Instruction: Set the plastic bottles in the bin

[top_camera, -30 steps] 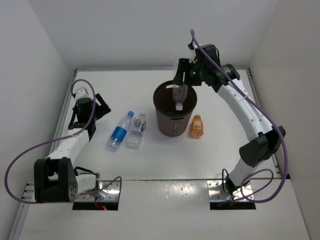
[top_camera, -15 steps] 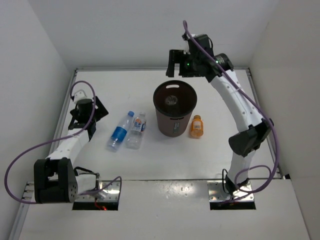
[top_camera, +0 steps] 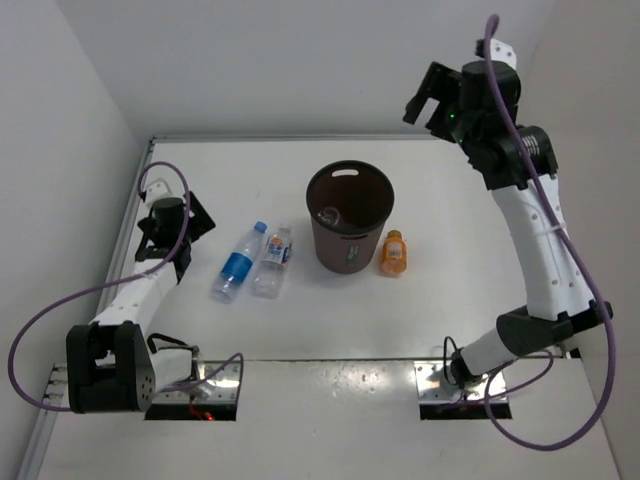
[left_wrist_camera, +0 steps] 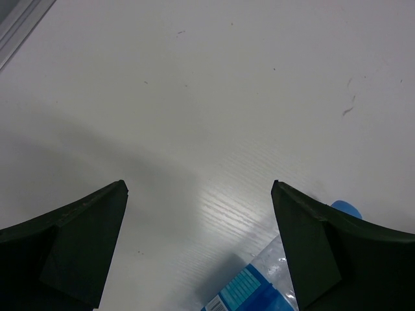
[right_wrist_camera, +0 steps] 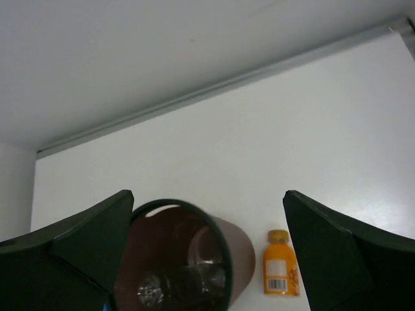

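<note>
The bin [top_camera: 345,255] stands just above the middle of the top view. A clear bottle [top_camera: 330,215] lies at its bottom. An orange bottle [top_camera: 394,252] sits on the table [top_camera: 450,290] just right of the bin's base. Left of the bin two more bottles lie side by side, the white-blue bottle [top_camera: 273,260] nearer the bin and the blue bottle [top_camera: 240,262] beyond it.

The left gripper [top_camera: 172,225] is low at the left of the frame, near the blue bottle, with its fingers spread wide and empty. In its wrist view the blue bottle [left_wrist_camera: 259,288] shows at the lower right partly behind one finger, partly between the two.

The right gripper [top_camera: 430,95] is high in the upper right, well apart from the bin, its fingers apart and holding nothing. Its wrist view shows the bin [right_wrist_camera: 241,249] and orange bottle [right_wrist_camera: 281,264] low in frame.
</note>
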`<act>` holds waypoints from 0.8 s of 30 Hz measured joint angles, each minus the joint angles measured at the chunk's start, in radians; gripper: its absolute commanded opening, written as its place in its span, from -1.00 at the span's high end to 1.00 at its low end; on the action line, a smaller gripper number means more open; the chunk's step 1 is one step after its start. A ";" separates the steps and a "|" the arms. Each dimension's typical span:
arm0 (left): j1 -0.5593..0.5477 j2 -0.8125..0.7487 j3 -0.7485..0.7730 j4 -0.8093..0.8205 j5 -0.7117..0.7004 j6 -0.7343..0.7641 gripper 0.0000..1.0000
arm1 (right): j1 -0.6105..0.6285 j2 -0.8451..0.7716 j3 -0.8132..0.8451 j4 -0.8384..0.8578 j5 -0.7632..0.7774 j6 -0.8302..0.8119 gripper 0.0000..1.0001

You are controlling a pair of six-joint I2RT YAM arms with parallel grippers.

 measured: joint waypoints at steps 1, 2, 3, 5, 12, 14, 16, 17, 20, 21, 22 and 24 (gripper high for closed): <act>0.000 0.000 0.000 0.000 0.001 0.003 -1.00 | -0.036 0.003 -0.006 0.000 -0.004 0.026 -1.00; 0.000 -0.002 -0.001 0.001 0.001 0.005 -1.00 | -0.072 0.005 -0.030 -0.006 -0.018 0.055 -1.00; 0.000 -0.002 -0.002 0.002 0.001 0.008 -1.00 | -0.116 0.008 -0.068 -0.010 -0.042 0.079 -1.00; -0.002 -0.003 -0.002 0.002 0.001 0.014 -1.00 | -0.207 0.013 -0.203 0.006 -0.108 0.122 -1.00; -0.007 -0.006 -0.006 0.011 0.005 0.025 -1.00 | -0.364 0.109 -0.612 -0.008 -0.320 0.160 -1.00; -0.007 -0.006 -0.006 0.015 0.010 0.026 -1.00 | -0.364 0.109 -0.703 0.010 -0.393 0.160 -1.00; -0.007 -0.006 -0.010 0.021 0.015 0.026 -1.00 | -0.359 0.109 -0.781 0.046 -0.463 0.158 -1.00; -0.007 -0.005 -0.012 0.021 0.016 0.026 -1.00 | -0.354 0.115 -0.812 0.056 -0.499 0.156 -1.00; -0.007 -0.005 -0.018 0.020 0.020 0.026 -1.00 | -0.330 0.146 -0.863 0.082 -0.559 0.151 -1.00; -0.007 -0.003 -0.018 0.021 0.021 0.026 -1.00 | -0.320 0.155 -0.882 0.101 -0.576 0.151 -1.00; -0.007 -0.001 -0.018 0.021 0.022 0.026 -1.00 | -0.312 0.162 -0.901 0.118 -0.589 0.151 -1.00; -0.007 0.004 -0.018 0.021 0.023 0.026 -1.00 | -0.294 0.175 -0.935 0.138 -0.616 0.151 -1.00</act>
